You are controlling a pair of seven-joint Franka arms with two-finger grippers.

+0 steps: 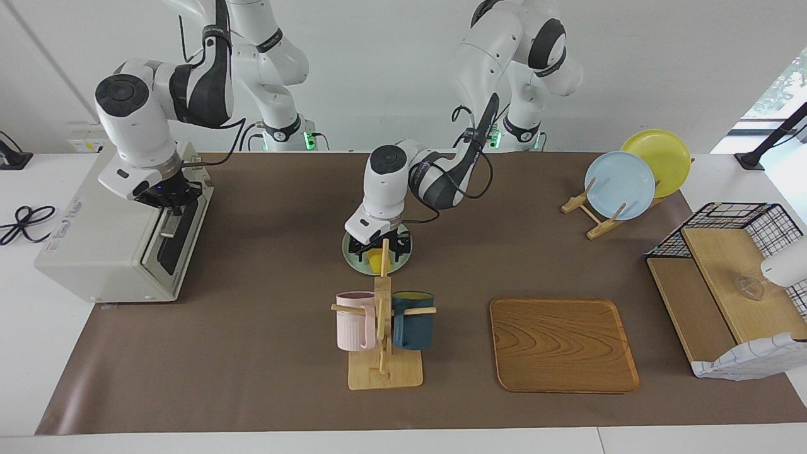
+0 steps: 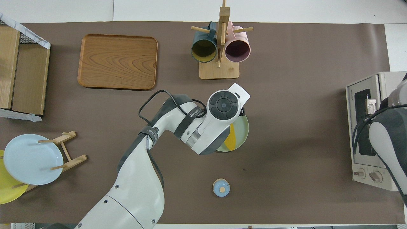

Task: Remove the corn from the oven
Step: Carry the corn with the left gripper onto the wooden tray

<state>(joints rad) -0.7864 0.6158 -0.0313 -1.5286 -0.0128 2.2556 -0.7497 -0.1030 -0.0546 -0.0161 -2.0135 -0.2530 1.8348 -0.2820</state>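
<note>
The yellow corn lies on a pale green plate in the middle of the table, outside the oven. My left gripper is low over that plate, open, with one finger on either side of the corn; in the overhead view its wrist covers most of the cob. The off-white oven stands at the right arm's end of the table with its dark glass door up and closed. My right gripper is shut at the door's top edge, by the handle.
A wooden mug rack with a pink and a dark blue mug stands farther from the robots than the plate. Beside it lie a wooden tray, a rack of blue and yellow plates and a wire shelf. A small blue disc sits nearer the robots.
</note>
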